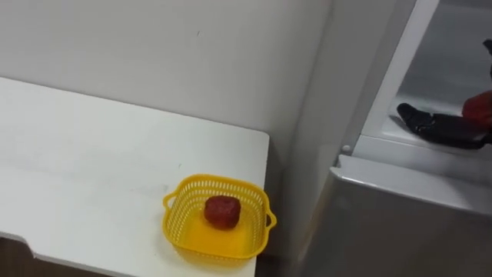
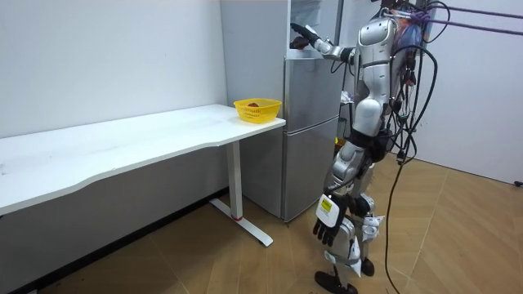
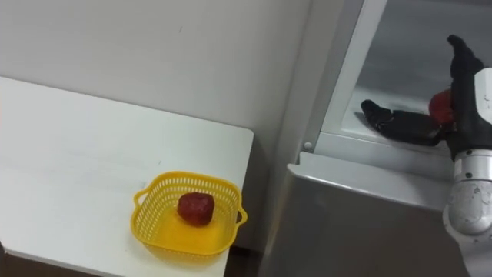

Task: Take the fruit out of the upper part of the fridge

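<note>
At the open upper fridge compartment (image 3: 407,54) — right hand (image 3: 459,92) is recorded inside, fingers (image 3: 396,121) stretched flat over the shelf, thumb raised, not clenched. A small red object (image 3: 440,106) is resting on the shelf beside the hand, not held. Left hand (image 2: 328,222) is hung low beside the leg, fingers relaxed. Yellow basket (image 1: 177,201) — set on the white worktop (image 1: 92,154) at the corner nearest the fridge (image 3: 361,223), a red lump (image 1: 222,211) contained within.

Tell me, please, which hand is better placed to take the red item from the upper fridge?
Right: the right hand reaches into the upper fridge, its fingers alongside the red item, while the left hand hangs low beside the leg.
</note>
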### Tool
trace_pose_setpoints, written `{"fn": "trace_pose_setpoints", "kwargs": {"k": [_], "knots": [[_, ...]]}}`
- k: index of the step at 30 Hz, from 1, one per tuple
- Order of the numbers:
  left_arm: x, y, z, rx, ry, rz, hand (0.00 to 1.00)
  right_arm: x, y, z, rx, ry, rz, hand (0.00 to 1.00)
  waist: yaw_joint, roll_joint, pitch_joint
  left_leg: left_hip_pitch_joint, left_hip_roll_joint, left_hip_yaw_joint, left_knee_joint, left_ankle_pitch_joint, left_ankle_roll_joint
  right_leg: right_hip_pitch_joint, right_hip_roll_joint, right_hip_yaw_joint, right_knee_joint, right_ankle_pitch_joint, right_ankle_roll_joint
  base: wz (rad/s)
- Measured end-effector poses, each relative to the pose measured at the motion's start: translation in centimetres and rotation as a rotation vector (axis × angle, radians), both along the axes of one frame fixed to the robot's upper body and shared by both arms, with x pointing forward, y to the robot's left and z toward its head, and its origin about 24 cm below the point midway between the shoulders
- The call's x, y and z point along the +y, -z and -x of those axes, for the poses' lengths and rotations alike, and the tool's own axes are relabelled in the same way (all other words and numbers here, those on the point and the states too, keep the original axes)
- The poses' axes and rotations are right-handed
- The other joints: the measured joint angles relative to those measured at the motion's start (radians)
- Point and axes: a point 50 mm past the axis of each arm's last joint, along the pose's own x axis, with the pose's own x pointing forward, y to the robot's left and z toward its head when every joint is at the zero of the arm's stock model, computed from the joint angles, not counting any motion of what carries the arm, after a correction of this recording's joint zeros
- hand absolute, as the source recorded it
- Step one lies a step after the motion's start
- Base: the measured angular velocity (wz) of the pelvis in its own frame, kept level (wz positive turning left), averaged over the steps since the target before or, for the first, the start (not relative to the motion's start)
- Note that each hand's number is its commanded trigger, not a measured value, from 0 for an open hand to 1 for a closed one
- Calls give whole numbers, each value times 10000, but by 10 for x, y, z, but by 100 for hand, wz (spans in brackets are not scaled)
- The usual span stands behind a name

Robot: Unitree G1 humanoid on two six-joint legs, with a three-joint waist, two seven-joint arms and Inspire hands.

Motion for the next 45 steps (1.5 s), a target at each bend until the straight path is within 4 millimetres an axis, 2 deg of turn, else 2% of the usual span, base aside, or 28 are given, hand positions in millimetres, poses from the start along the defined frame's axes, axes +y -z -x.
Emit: {"fn": "trace_pose_setpoints", "kwargs": {"k": [9, 23, 33, 41, 42, 43, 44, 45], "knots": [[0, -2, -7, -349, 67, -2, 0, -16, -1, -4, 403, 605, 105, 0, -18, -5, -13, -152, -72, -43, 7, 18, 8, -167, -14, -33, 72, 0, 0, 0], [2, -3, -7, -382, 90, -55, 0, -20, -12, -6, 201, 893, 516, 0, -115, 19, -11, -380, -85, -182, 169, 18, 8, -273, -20, -154, 100, 0, -1, 3], [4, -4, -9, -538, 17, -118, 0, -23, 0, -8, 733, 685, -407, 0, -31, 36, -15, -395, -79, -139, 316, 20, 10, -247, -18, -155, 102, 0, -1, 0], [3, -4, -9, -534, 28, -72, 0, -29, 1, -12, 1303, 347, -1132, 0, -23, 100, 21, -491, 12, -139, 352, 15, 6, -243, -3, -149, 122, 13, -23, 1], [3, -4, -8, -484, 59, -46, 0, -30, 1, -12, 1387, 307, -1139, 9, -16, 115, 16, -487, 15, -135, 361, 15, 6, -243, -4, -149, 127, 15, -26, 0], [2, -4, -7, -436, 73, -15, 0, -31, 1, -12, 1485, 279, -1130, 23, -27, 122, 11, -491, 15, -139, 364, 16, 6, -243, -7, -148, 129, 16, -28, 0], [2, -4, -7, -421, 72, -4, 0, -32, 1, -11, 1537, 274, -1128, 27, -28, 122, 10, -494, 15, -144, 366, 16, 6, -243, -6, -149, 129, 16, -29, 0], [2, -4, -5, -381, 63, 15, 0, -33, 0, -12, 1652, 226, -1127, 60, -32, 124, 7, -495, 16, -151, 370, 16, 6, -244, -4, -147, 129, 17, -30, 0]]}}
